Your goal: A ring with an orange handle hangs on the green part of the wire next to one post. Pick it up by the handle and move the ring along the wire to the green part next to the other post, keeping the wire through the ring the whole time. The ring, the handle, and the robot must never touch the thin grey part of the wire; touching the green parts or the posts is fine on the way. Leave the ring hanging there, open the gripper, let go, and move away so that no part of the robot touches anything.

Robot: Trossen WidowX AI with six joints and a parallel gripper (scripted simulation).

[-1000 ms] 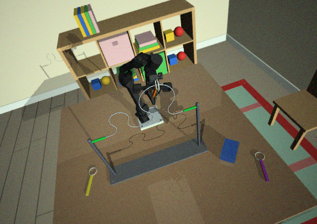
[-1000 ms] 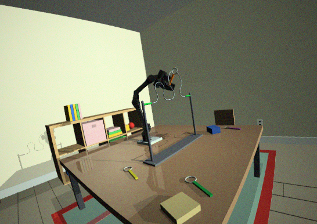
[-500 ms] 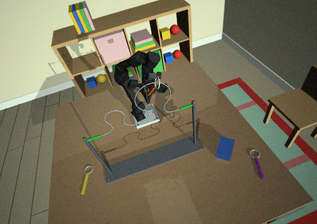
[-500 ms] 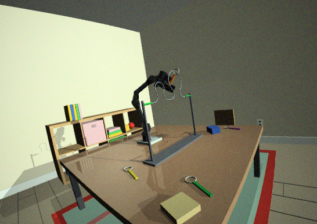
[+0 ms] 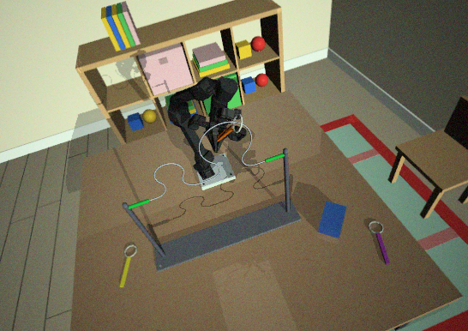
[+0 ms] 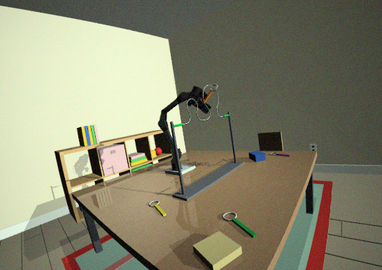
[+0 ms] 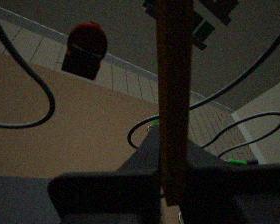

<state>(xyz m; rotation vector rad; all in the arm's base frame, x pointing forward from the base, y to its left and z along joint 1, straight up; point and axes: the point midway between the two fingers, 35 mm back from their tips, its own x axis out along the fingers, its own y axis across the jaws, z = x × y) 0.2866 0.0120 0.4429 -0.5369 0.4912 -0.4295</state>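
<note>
The orange handle (image 5: 225, 132) (image 6: 208, 96) (image 7: 175, 100) is in my gripper (image 5: 219, 140) (image 6: 206, 103) (image 7: 161, 130), which is shut on it. The ring (image 5: 242, 123) (image 6: 217, 87) is at the upper right of the wire's tall loop and appears to be around the wire; the wrist view does not show it. The thin grey wire (image 5: 169, 164) (image 6: 217, 98) (image 7: 53, 102) runs between the left green part (image 5: 139, 203) (image 6: 178, 125) and the right green part (image 5: 275, 158) (image 6: 227, 115). Any contact between ring and wire is too small to tell.
The left post (image 5: 143, 230) (image 6: 177, 158) and right post (image 5: 287, 181) (image 6: 231, 137) stand on a grey base (image 5: 227, 237) (image 6: 211, 179). A blue block (image 5: 332, 219) (image 6: 257, 156), yellow-handled ring (image 5: 125, 272), purple-handled ring (image 5: 383, 249) and green-handled ring (image 6: 245, 226) lie on the table.
</note>
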